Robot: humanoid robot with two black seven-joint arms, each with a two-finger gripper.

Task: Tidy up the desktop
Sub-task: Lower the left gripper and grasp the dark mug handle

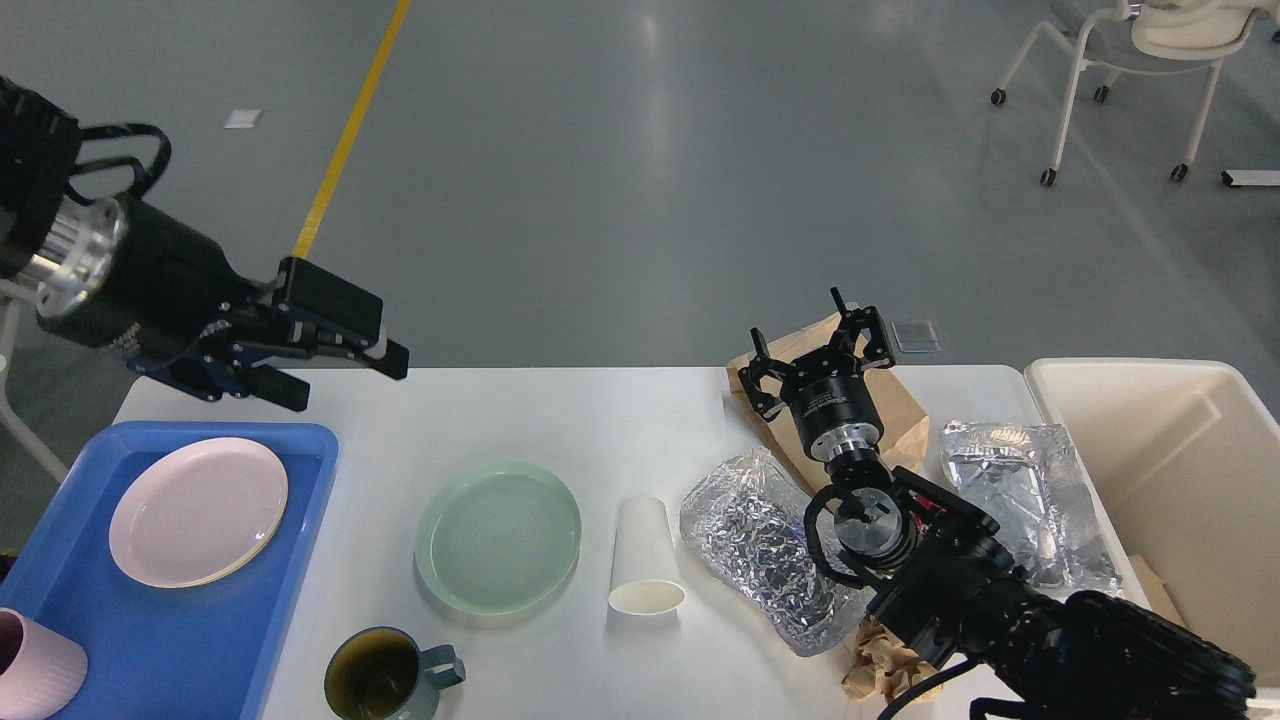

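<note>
The white desktop (560,420) carries a green plate (498,535), a white paper cup (645,555) lying on its side, a crumpled foil bag (765,545), a second foil bag (1030,500), a brown paper bag (885,405), crumpled brown paper (885,665) and a green mug (390,675). My right gripper (812,348) is open and empty, just above the brown paper bag at the far edge. My left gripper (348,378) is open and empty, above the back left corner, beyond the blue tray (290,560).
The blue tray holds a pink plate (198,510) and a pink cup (35,665). A cream bin (1180,480) stands at the table's right end. A wheeled chair (1130,60) stands on the grey floor far behind.
</note>
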